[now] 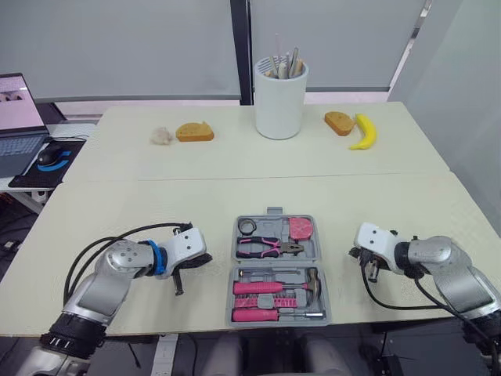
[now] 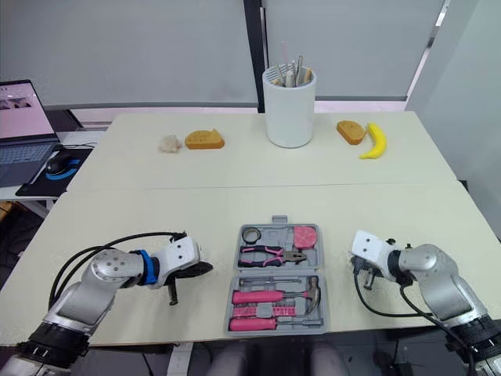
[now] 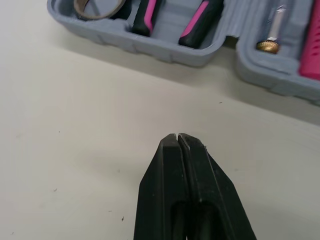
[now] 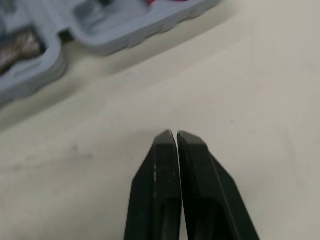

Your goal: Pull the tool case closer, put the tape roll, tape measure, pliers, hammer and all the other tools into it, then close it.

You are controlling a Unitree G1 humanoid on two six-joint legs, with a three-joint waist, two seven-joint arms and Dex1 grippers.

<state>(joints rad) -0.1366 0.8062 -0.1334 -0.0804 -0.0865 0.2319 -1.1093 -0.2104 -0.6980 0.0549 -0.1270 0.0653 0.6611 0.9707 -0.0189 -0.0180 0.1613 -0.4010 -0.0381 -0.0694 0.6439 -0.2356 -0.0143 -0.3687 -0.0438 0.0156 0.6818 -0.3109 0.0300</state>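
The grey tool case [image 1: 275,263] lies open near the table's front edge, at the middle. Its far half holds a tape roll [image 1: 247,227], pink-handled pliers [image 1: 270,246] and a pink tape measure [image 1: 300,228]. Its near half holds a hammer [image 1: 311,283] and pink-handled screwdrivers [image 1: 258,287]. My left gripper [image 1: 179,288] is shut and empty, pointing down at the table just left of the case [image 3: 165,50]. My right gripper [image 1: 374,274] is also shut and empty, a short way right of the case [image 4: 115,40]. Neither touches the case.
At the back stand a white cup of utensils [image 1: 280,98], a banana [image 1: 364,131], two bread pieces [image 1: 194,131] [image 1: 339,122] and a small pale lump [image 1: 161,135]. A laptop [image 1: 19,125] and mouse [image 1: 48,157] sit on a side table at far left.
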